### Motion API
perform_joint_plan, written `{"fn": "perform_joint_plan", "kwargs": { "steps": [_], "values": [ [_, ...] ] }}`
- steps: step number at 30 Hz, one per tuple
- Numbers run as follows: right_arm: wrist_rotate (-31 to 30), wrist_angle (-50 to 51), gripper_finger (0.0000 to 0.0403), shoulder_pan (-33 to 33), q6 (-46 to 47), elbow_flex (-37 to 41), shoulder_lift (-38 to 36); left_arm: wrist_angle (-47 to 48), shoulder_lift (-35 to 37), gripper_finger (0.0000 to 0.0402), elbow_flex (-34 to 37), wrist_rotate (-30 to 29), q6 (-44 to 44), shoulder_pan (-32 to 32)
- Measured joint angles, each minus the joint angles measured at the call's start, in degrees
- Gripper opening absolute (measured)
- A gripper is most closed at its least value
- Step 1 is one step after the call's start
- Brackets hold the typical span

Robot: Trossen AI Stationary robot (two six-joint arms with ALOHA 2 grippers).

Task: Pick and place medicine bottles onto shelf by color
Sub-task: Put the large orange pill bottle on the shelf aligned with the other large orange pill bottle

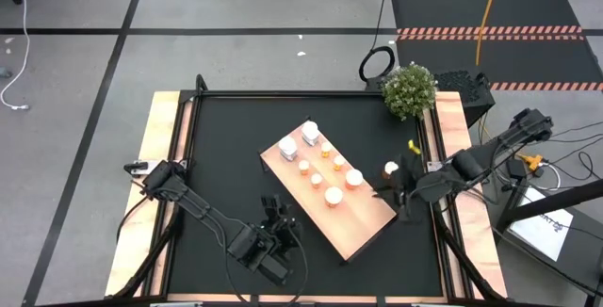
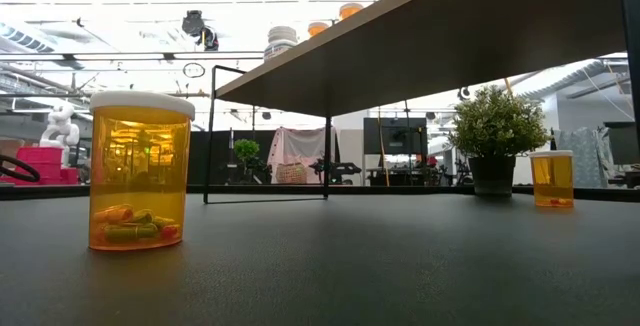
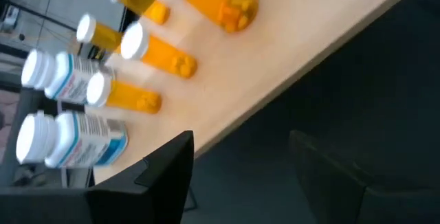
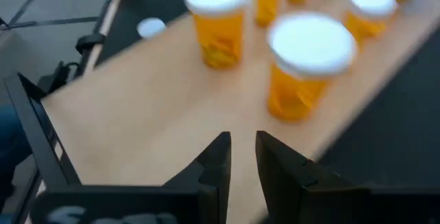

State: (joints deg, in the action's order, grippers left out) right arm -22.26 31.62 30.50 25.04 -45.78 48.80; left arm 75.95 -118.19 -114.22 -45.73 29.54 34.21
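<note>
- Pale wood shelf (image 1: 363, 227) is laid diagonally on the black table (image 1: 226, 156).
- Amber, white-capped medicine bottles (image 1: 333, 196) are stood on it, white ones (image 1: 310, 134) at its far end.
- Left end effector (image 1: 276, 216) is seen apart and empty beside the shelf; right end effector (image 4: 242, 157) nearly together, empty.

light: bright, even overhead | low view: backlit glare | wrist views: blurred (soft shadows)

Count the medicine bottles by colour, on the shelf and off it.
Orange bottles with white caps: 8 (6 on the shelf, 2 on the black mat)
White bottles: 2, both on the shelf
Total: 10
</note>
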Motion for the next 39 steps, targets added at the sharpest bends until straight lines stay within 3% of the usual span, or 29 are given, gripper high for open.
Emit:
{"fn": "perform_joint_plan", "kwargs": {
  "steps": [8,15,24,28,35,39],
  "values": [
    [0.00,18.46,0.0061,-0.15,9.33,0.00,-7.87,1.48,0.26,0.0239,8.32,0.33,7.47,-1.51],
    [0.00,27.70,0.0061,-3.36,14.83,0.00,-8.90,-7.19,0.26,0.0239,12.75,5.05,9.80,-2.42],
    [0.01,31.61,0.0067,-10.59,8.86,0.00,-8.90,-12.08,4.77,0.0239,13.64,4.98,7.86,-0.08],
    [0.04,31.71,0.0098,-14.13,3.11,0.00,-8.90,-20.26,9.94,0.0239,19.25,5.58,6.35,0.18],
    [4.59,31.65,0.0189,-20.67,-5.22,0.00,-8.42,-44.61,20.44,0.0239,37.86,9.99,-1.07,0.81],
    [2.88,31.03,0.0235,-24.41,-9.41,0.00,-7.44,-54.31,25.02,0.0239,46.11,9.45,-2.08,0.61]
  ]
}}
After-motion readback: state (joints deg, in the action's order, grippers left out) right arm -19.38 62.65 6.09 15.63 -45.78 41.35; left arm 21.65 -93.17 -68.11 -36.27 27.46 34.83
